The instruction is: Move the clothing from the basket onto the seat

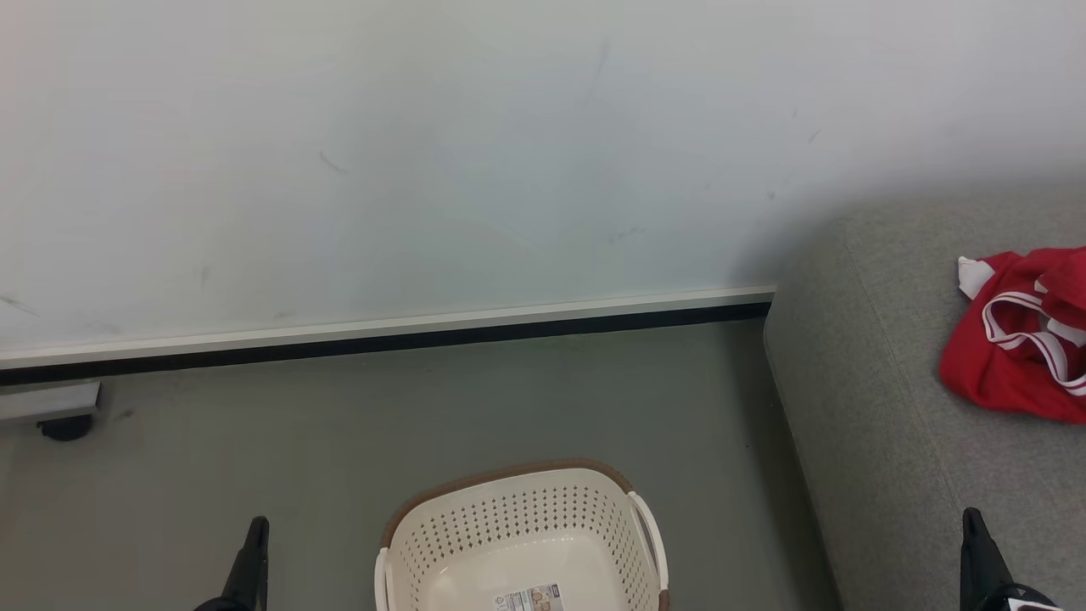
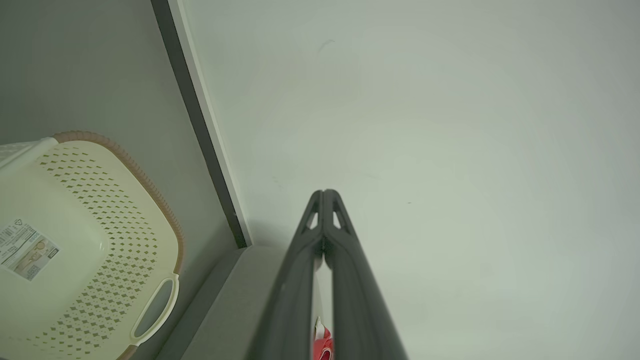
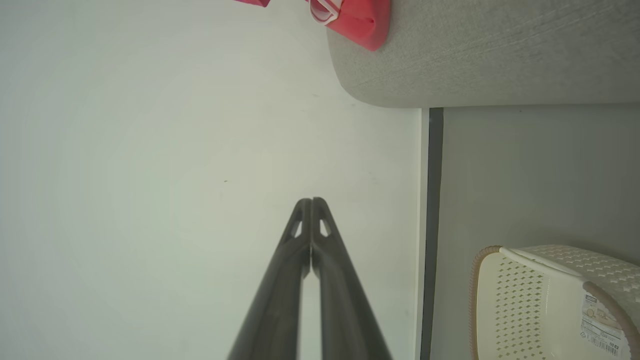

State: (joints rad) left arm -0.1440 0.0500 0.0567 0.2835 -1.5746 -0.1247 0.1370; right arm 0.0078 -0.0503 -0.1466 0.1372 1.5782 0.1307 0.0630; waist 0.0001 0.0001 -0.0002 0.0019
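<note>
Clothing [image 1: 994,373] runs off the right edge; basket [image 1: 509,519] is cut by the bottom edge, its label [image 1: 530,598] unreadable.

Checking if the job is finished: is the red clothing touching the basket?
Apart. The head view shows the clothing lying on the seat, with bare grey floor between the seat and the basket.

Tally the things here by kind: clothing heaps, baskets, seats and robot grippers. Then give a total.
Clothing heaps: 1, the clothing
Baskets: 1, the basket
Seats: 1, the seat
Grippers: 2, the left gripper and the right gripper, fingers together
Total: 5
</note>
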